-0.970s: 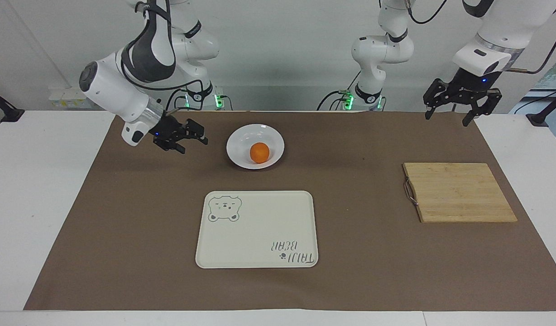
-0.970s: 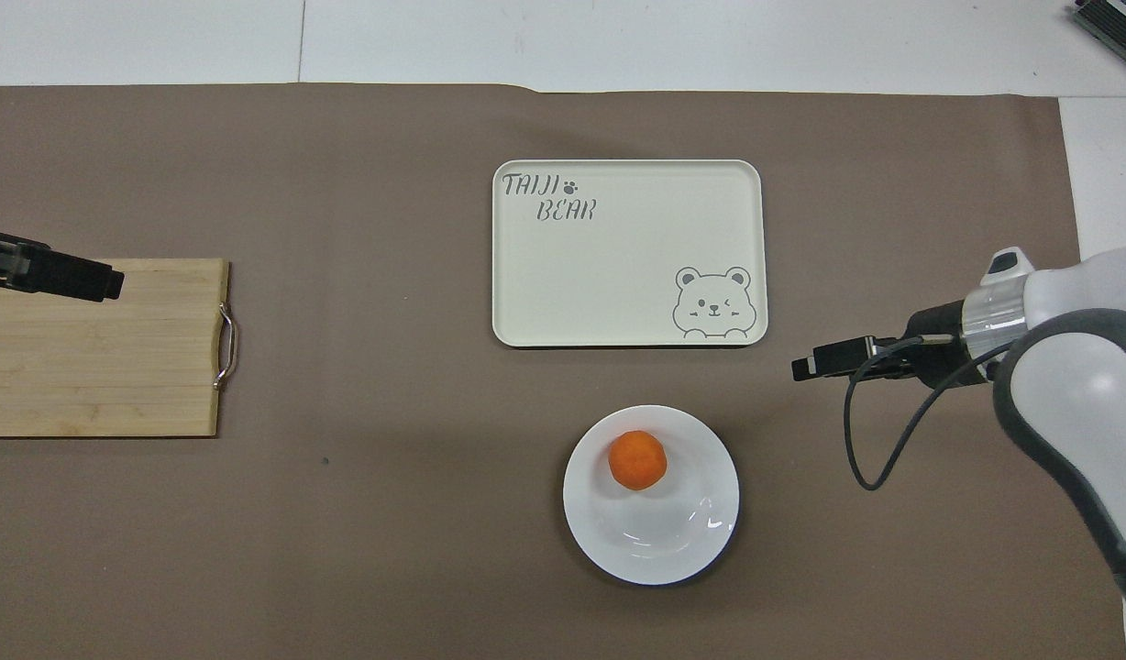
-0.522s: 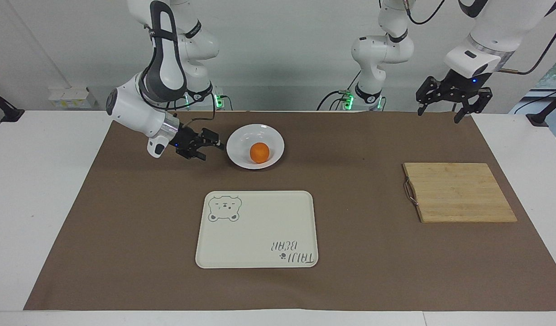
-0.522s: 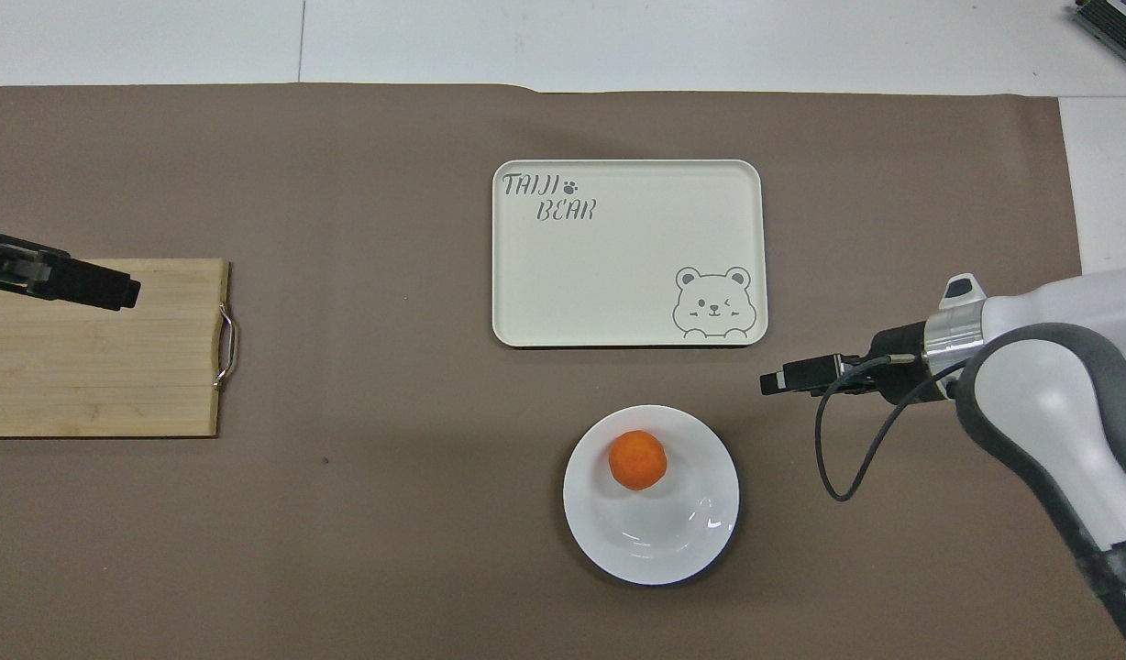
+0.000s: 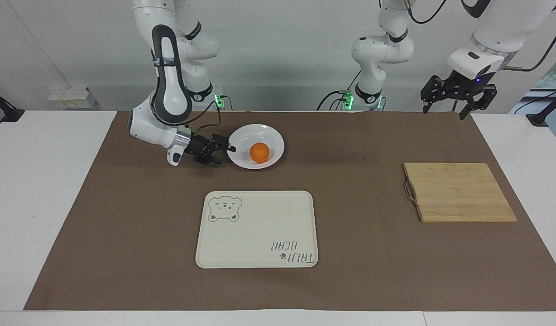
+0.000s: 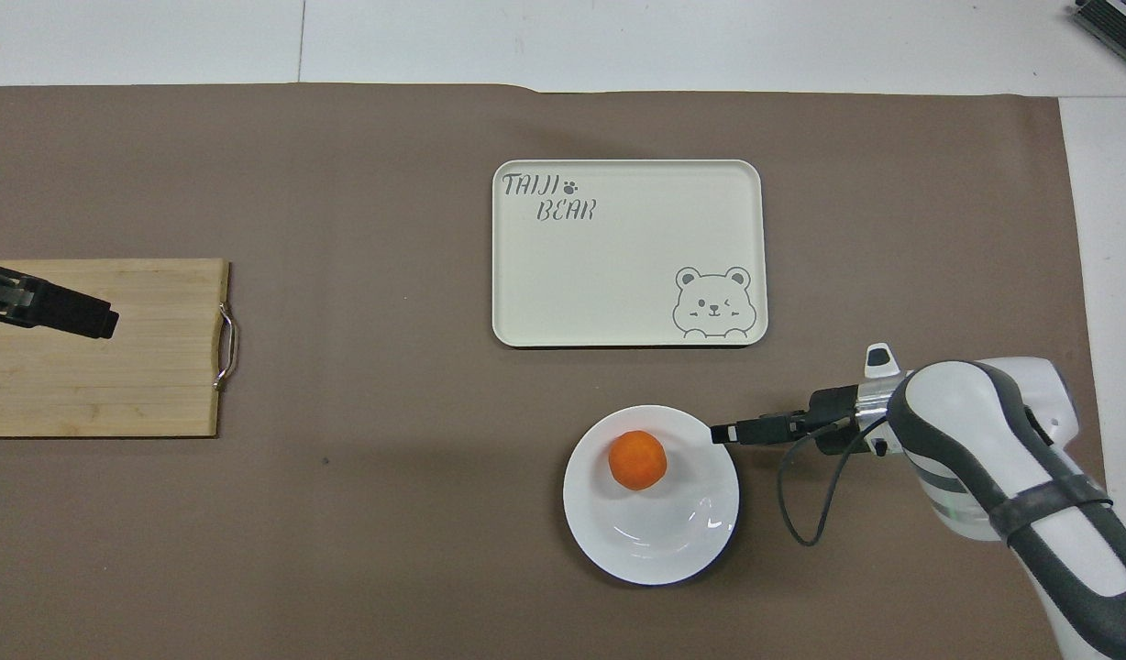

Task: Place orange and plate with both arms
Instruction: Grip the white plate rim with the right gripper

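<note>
The orange [image 5: 259, 152] lies in the white plate [image 5: 242, 136], toward the plate's side farther from the robots; both also show in the overhead view, the orange [image 6: 636, 460] in the plate [image 6: 655, 541]. My right gripper [image 5: 227, 155] is low, turned sideways and open, with its fingertips at the plate's rim on the right arm's end; it shows in the overhead view [image 6: 717, 433] too. My left gripper [image 5: 443, 113] is open and empty, raised in the air; the overhead view shows it [image 6: 104, 323] over the wooden cutting board.
A cream tray with a bear drawing [image 5: 260, 226] lies farther from the robots than the plate, also in the overhead view [image 6: 618, 275]. A wooden cutting board with a metal handle [image 5: 459, 192] lies toward the left arm's end [image 6: 141, 367]. A brown mat [image 5: 124, 226] covers the table.
My right gripper has come down and moved toward the plate, from well clear of it to its rim. My left gripper has shifted slightly in the air. The plate and orange have not moved.
</note>
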You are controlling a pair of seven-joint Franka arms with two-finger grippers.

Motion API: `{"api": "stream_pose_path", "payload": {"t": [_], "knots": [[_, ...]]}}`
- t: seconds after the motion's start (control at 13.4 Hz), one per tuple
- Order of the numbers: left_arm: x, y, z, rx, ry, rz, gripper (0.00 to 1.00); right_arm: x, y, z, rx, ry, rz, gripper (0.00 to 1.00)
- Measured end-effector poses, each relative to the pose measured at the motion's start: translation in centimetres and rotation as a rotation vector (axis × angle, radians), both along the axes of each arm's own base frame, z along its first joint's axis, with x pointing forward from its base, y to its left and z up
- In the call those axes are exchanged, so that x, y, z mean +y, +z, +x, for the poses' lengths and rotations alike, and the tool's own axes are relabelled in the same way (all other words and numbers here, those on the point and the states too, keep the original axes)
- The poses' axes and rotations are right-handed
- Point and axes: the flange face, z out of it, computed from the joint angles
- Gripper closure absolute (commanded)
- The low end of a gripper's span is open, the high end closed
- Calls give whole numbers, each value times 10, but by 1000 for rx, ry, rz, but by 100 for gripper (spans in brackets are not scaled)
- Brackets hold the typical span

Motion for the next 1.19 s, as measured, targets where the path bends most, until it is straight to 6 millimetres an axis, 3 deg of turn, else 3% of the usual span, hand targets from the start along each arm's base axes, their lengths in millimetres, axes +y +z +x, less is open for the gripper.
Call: {"api": "stream_pose_path", "payload": {"t": [0.37,0.82,0.9,1.19], "knots": [[-1,0,0,1,24,1,0,10,-18,-22,37,1,31,0],[-1,0,-1,4,27,1,0,11,-22,-43,61,5,33,0],[-1,0,-1,4,28,1,0,11,-22,-45,63,5,33,5],[-1,0,-1,4,29,1,0,18,-23,-47,63,22,32,56]]}}
